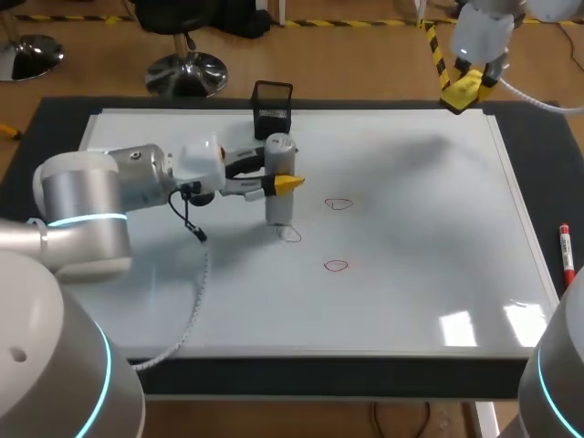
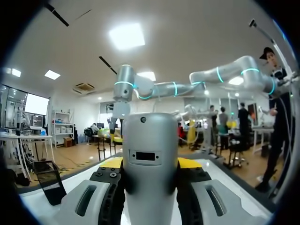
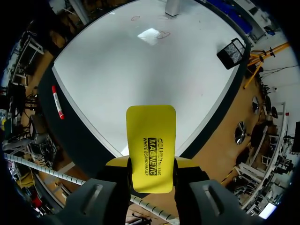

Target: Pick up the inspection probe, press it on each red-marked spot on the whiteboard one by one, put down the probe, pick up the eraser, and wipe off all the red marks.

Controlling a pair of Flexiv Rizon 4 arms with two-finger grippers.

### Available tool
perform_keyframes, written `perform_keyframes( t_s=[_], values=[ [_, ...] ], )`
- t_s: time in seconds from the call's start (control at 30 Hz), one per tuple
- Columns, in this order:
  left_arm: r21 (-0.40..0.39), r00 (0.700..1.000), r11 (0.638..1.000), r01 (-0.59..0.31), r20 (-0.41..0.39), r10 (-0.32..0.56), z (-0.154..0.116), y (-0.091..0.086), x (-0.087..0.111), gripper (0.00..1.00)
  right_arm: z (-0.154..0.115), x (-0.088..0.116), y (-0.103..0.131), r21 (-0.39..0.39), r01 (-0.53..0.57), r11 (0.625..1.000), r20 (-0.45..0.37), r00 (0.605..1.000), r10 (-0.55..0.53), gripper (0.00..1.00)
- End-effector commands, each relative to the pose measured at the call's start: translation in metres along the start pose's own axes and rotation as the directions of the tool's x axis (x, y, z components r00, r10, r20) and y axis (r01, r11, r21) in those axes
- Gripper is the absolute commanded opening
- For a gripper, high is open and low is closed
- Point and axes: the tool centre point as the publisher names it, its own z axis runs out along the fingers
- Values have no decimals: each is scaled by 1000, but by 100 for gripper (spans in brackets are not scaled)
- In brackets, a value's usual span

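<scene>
Head view: I see 3 red marks [image 1: 336, 265] on the whiteboard [image 1: 411, 301].
Left gripper [image 1: 285, 182]: clamped on the probe [image 1: 278, 210], upright, its foot at the mark nearest my left arm.
Holder [image 1: 272, 105]: black mesh, at the far edge behind the probe.
Right gripper [image 1: 467, 88]: over the far right corner, clamping the yellow eraser [image 3: 151, 145].

A black mesh cup [image 1: 273, 102] stands toward the table's [image 1: 301, 374] far side; a red marker [image 1: 566, 251] lies near its right edge.
</scene>
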Motion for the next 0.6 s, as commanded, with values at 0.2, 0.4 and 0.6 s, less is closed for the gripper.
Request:
perform_keyframes(
  t_s=[0.2,0.4,0.6],
  values=[
    [-5,996,998,-59,68,60,-25,-26,-39,0,-1,0,-1,2,2,1000,-5,1000,-2,0],
    [-12,992,997,-75,98,75,-38,-35,-68,0,-1,0,-1,2,2,1000,-5,1000,-2,0],
    [-12,985,997,-76,154,77,-55,-39,-98,0,-1,0,-1,2,2,1000,-5,1000,-2,0]
  ],
)
